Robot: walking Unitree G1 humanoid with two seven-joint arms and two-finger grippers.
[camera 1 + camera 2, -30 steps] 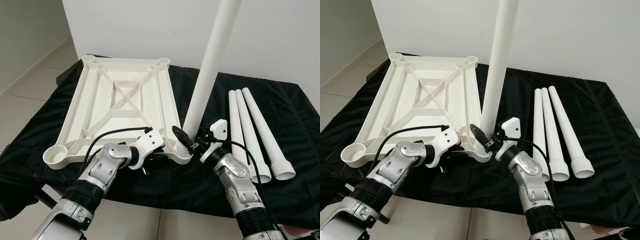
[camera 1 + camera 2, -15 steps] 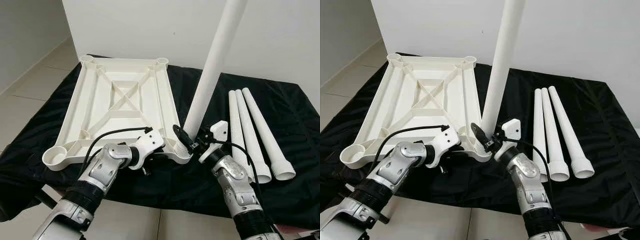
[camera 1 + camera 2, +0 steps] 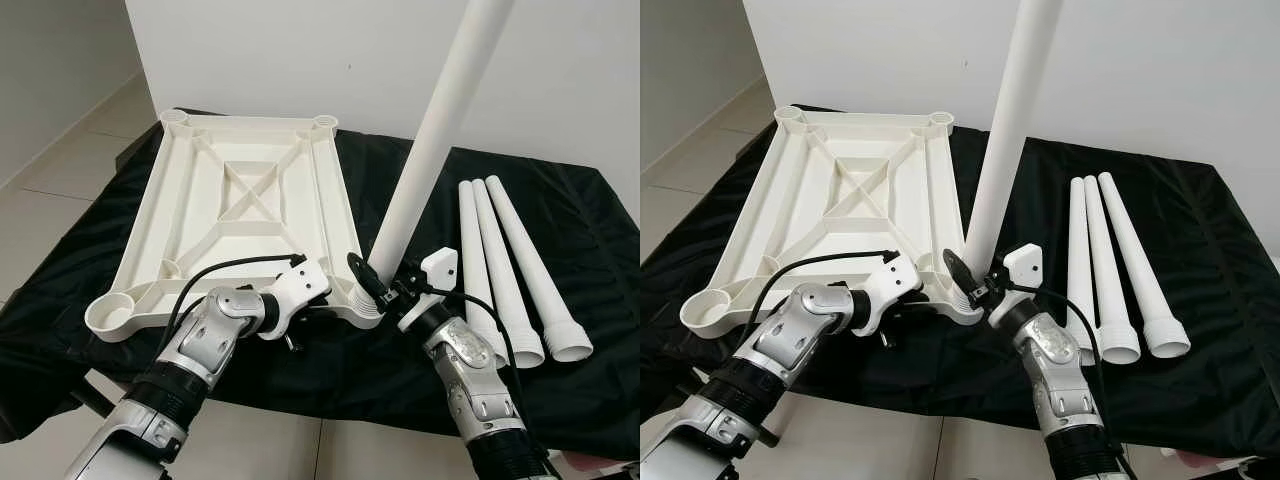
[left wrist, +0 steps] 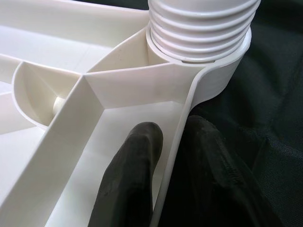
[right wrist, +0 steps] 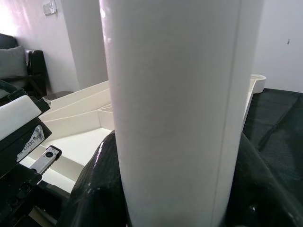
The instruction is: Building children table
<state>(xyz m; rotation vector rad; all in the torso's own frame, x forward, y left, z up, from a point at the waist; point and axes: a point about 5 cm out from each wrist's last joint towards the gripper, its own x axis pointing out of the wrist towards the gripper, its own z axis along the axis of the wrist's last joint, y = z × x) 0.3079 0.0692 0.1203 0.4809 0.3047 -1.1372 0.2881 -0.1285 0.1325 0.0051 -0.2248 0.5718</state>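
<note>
The white table top [image 3: 240,200] lies upside down on a black cloth. One white leg [image 3: 430,150] stands in its near right corner socket [image 4: 213,80], leaning to the right, with its threaded end [image 4: 203,28] seated in the socket. My right gripper [image 3: 378,285] is shut on this leg just above the socket, a black finger [image 5: 94,189] on either side of it. My left gripper [image 3: 318,305] is shut on the table top's near rim [image 4: 173,156] beside that corner, one finger [image 4: 130,189] inside the rim and one outside.
Three more white legs [image 3: 510,270] lie side by side on the cloth [image 3: 590,220] to the right, wide ends toward me. The cloth's front edge hangs over tiled floor [image 3: 60,170]. A white wall stands behind.
The standing leg's top has leaned further to the right in the right gripper's hold. The left gripper has kept its hold on the rim.
</note>
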